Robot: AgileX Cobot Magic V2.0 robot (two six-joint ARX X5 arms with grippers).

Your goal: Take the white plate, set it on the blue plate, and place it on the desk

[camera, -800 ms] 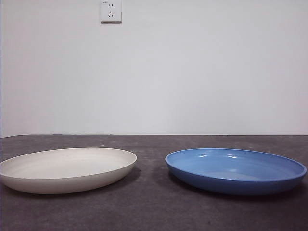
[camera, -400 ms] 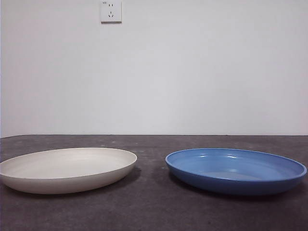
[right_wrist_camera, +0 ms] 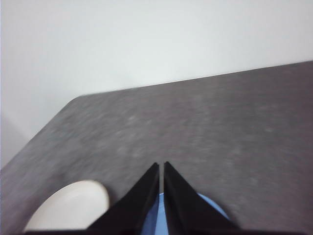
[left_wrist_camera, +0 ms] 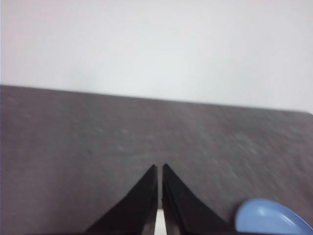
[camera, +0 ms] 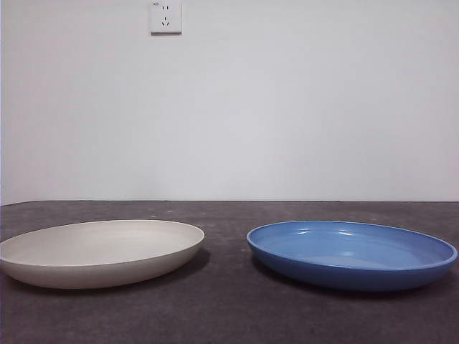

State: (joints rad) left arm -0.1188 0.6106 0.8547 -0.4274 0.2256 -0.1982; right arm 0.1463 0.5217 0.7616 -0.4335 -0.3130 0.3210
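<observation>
Resting flat on the mottled dark grey desk (camera: 229, 315), the matte cream round white plate (camera: 100, 252) sits at nine o'clock of the glossy blue plate (camera: 351, 253), apart. Left gripper (left_wrist_camera: 160, 167) and right gripper (right_wrist_camera: 161, 165) show jaws nearly closed, empty; such a shallow rim could slip from a narrow pinch.

Both wrist views are motion-blurred. The glossy round blue plate (left_wrist_camera: 266, 218) is cut by the left wrist picture's edge and mostly hidden behind the right gripper (right_wrist_camera: 161, 169); the matte cream-white round plate (right_wrist_camera: 68, 205) is cropped.
</observation>
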